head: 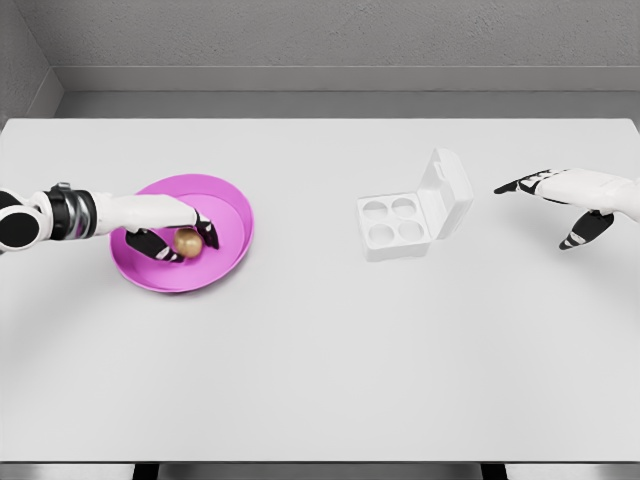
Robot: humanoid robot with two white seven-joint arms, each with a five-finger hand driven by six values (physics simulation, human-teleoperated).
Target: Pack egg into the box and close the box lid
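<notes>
**Left hand closing around the egg in the pink bowl**

The left hand (170,232) is reaching in from the left edge, its white forearm lying over the rim of the pink bowl (232,205). Its dark-tipped fingers (150,243) are curling around the brown egg (187,241), which is sitting in the bowl near its middle. One finger is showing on the egg's right and others on its left, so the hand is gripping the egg, though it is hard to tell whether the egg is resting on the bowl's floor or lifted off it.

The bowl is standing on the left half of the white counter (320,380). Well apart from it, right of the middle, the white egg box (395,228) is lying with four round hollows facing up, all four showing bare. Its lid (446,193) is standing raised along the box's right side, tilting away from the tray.

The right hand (562,200) is hovering above the counter near the right edge, beside the box but clear of it. Its fingers are stretching out loosely toward the lid, the thumb hanging lower, and it is grasping nothing.
</notes>
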